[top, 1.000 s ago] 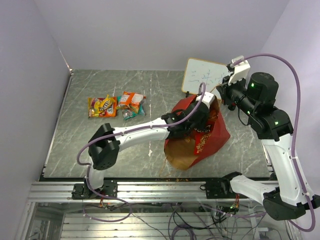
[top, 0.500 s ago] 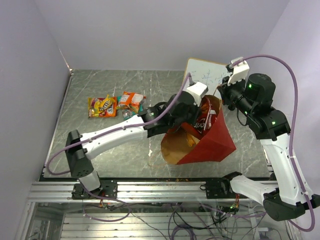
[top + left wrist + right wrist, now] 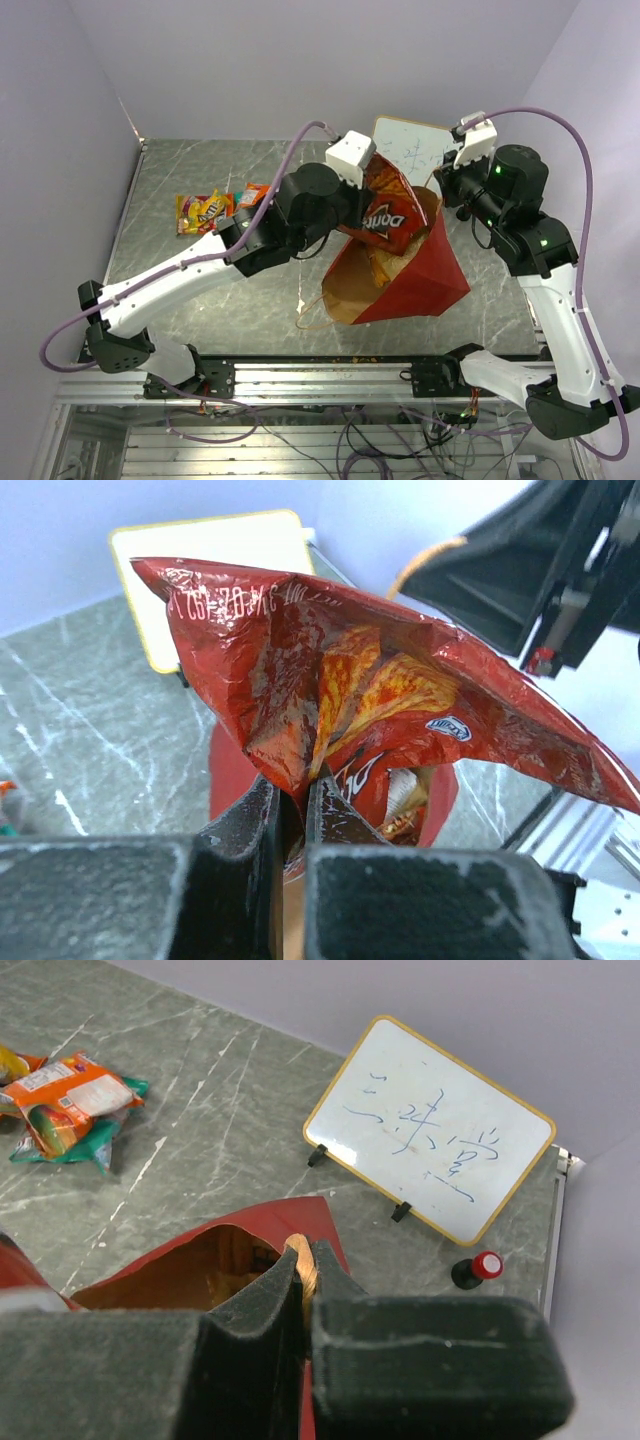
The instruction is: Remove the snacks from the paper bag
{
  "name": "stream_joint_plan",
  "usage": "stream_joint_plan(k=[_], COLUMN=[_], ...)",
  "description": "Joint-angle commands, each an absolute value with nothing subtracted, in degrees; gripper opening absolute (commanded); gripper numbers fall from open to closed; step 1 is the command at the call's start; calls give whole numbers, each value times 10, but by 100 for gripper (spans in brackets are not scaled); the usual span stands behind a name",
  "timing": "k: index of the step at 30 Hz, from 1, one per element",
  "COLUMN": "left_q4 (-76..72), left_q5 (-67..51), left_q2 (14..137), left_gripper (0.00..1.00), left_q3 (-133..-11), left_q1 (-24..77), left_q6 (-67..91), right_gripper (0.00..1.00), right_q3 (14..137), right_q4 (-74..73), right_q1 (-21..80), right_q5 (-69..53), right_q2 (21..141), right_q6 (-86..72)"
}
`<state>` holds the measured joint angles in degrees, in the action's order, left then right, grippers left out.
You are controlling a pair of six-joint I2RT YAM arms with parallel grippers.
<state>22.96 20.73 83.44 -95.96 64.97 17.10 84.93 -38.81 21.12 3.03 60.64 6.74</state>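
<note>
Pale lilac walls (image 3: 300, 60) close in a grey marble-veined tabletop (image 3: 200, 290), and your two arms meet over its right half. Your left end effector (image 3: 296, 805) is clamped on a pinched fold of a large red crinkly foil chip bag (image 3: 388, 210), both fingers pressed tight against the foil. The chip bag hangs tilted above the mouth of the big paper carrier bag (image 3: 425, 280), red outside and brown kraft inside. Its lower end sits over the opening, and you cannot tell from these views whether it is fully clear of the rim. More crumpled orange-tan packaging (image 3: 385, 262) shows deeper inside the carrier bag.

Your right end effector (image 3: 303, 1270) is closed on the far cord handle of that carrier bag, with the twisted paper cord nipped between its fingers above the rim. The bag leans with its mouth gaping up and to the left, so you see the kraft lining. A thin cord handle (image 3: 310, 315) trails onto the tabletop at the near left of the mouth.

Well apart on the left of the tabletop lie a small yellow-orange foil packet (image 3: 205, 212) and, just beside it, an orange-and-teal pack (image 3: 70, 1100), partly hidden behind your left arm in the top view.

Behind the carrier bag a small yellow-framed whiteboard (image 3: 430, 1125) with blue scribbles stands propped on two black feet. A short black marker with a red cap (image 3: 475, 1268) stands near its right corner.
</note>
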Motion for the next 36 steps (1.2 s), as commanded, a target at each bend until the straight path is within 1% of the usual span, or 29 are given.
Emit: stream_joint_plan(k=[1,4,7,10,12,14,16,19,22,25,30,36], left_q4=[225,203,214,273,353,446,512,593,653,673,653,630], left_q5=[320,388,484,551,554,520,458,377,307,245,164,164], left_q2=[793,771,755,753,757,761,762,763,765,762,757,793], left_gripper=[7,7,7,7,7,7,7,7,7,7,7,7], left_q3=[-1017,-1027,-1034,-1042,-1054,-1062,-1052,-1010,-940,-858,-738,-686], left_q1=[646,646,643,626,591,535,476,404,337,275,215,186], left_q6=[141,113,103,116,168,247,304,369,404,412,396,361], right_gripper=[0,0,0,0,0,0,0,0,0,0,0,0], right_q3=[854,854,855,856,856,858,861,863,866,865,862,860], right_q4=[-312,-312,-312,-313,-314,-316,-318,-319,-324,-324,-322,-321], right_q1=[212,212,212,212,212,212,212,212,212,212,211,212], right_q5=[29,26,23,24,26,25,25,23,20,19,14,13], right_q2=[600,602,602,600,600,600,601,602,604,605,604,604], right_q6=[72,70,69,71,72,72,73,74,77,77,74,73])
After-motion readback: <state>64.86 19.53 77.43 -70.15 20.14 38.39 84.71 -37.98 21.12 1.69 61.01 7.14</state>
